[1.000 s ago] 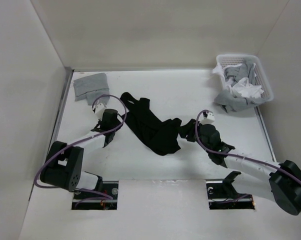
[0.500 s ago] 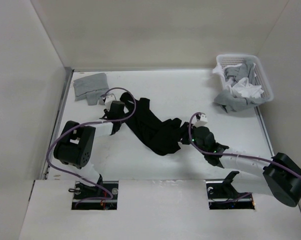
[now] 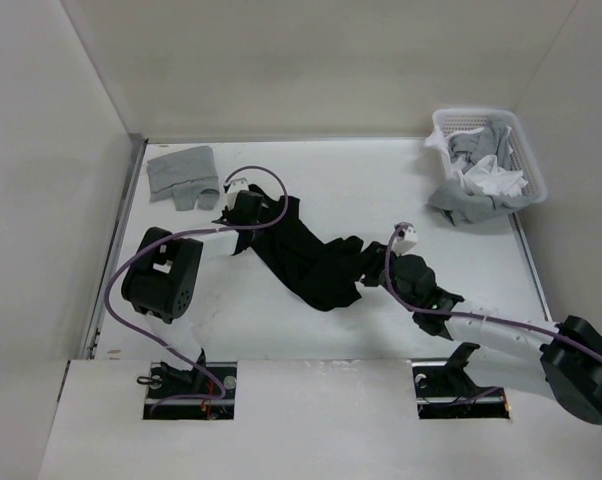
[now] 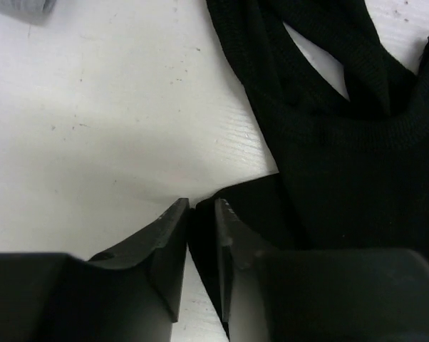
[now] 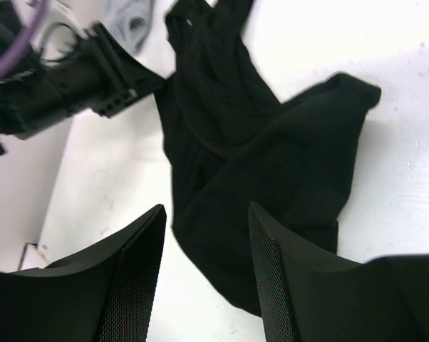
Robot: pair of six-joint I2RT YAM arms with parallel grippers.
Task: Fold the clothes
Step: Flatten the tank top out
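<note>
Cloth, the black T-shirt [image 3: 311, 262], lay crumpled on the table [image 3: 401, 200] (between both arms). The left gripper [image 4: 200, 208] was nearly closed, seemingly pinching its edge; the right gripper [image 5: 206, 214] hovered half open, empty.

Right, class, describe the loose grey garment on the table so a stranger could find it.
Start at the white table and go to its far left corner. The small grey garment lies there; the black T-shirt is larger, and other grey clothes are bundled at the white mesh basket.
</note>
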